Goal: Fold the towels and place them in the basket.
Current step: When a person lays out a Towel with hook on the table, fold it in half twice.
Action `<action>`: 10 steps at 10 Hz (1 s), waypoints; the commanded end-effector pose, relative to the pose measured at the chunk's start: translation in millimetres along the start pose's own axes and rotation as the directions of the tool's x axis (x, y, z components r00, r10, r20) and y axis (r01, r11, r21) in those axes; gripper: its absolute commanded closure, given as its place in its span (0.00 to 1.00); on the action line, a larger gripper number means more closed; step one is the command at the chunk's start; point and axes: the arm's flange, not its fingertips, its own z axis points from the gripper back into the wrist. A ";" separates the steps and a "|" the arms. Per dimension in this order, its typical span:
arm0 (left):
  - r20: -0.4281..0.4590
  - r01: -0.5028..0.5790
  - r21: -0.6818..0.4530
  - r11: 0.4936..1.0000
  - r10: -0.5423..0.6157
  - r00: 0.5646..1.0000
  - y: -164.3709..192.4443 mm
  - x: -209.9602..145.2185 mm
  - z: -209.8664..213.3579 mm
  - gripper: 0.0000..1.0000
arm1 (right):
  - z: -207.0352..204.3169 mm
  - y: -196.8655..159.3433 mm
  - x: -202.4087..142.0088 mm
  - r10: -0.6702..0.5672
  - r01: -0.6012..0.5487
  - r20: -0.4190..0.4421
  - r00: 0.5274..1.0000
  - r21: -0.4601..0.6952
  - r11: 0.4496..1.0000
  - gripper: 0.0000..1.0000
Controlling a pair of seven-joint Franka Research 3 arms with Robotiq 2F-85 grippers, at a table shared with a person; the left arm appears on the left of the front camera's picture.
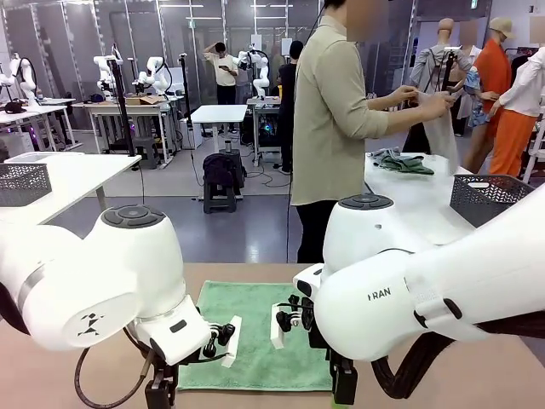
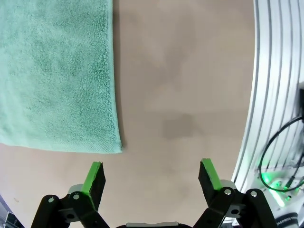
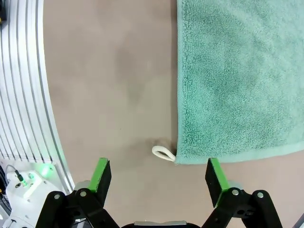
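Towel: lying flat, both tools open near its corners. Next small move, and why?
The towel lies flat and unfolded; the left tool and right tool are open and empty, each hovering by a near corner. So probably: lower each onto its corner and pinch, since a fold needs a grip first.

It's bright in here, an even white wash from the ceiling strips [image 1: 183,6] overhead, so shadows stay soft. In the front view the glossy shells of the left arm [image 1: 85,281] and right arm [image 1: 443,290] catch mild glare. In the wrist views the mint green towel [image 2: 57,76] shows crisp terry loops, with a thin dark line under its edge and faint smudgy shadows on the brown table [image 2: 190,71]. The wide lens bows the metal rail [image 2: 268,95] at the frame's edge.
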 end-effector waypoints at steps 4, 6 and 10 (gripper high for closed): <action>0.027 0.005 0.011 1.000 -0.005 1.000 15.8 3.1 -37.9 0.00 | -21.8 -9.3 -4.2 -0.015 0.015 0.001 1.000 -0.002 1.000 0.00; 0.019 -0.008 0.019 1.000 0.007 1.000 21.7 1.6 -45.8 0.00 | -31.0 -16.1 -8.0 -0.008 0.008 -0.012 1.000 -0.019 1.000 0.00; 0.021 -0.020 0.020 1.000 0.020 1.000 32.7 -3.4 -51.5 0.00 | -43.9 -27.7 -15.2 0.022 -0.022 -0.030 0.999 0.001 1.000 0.00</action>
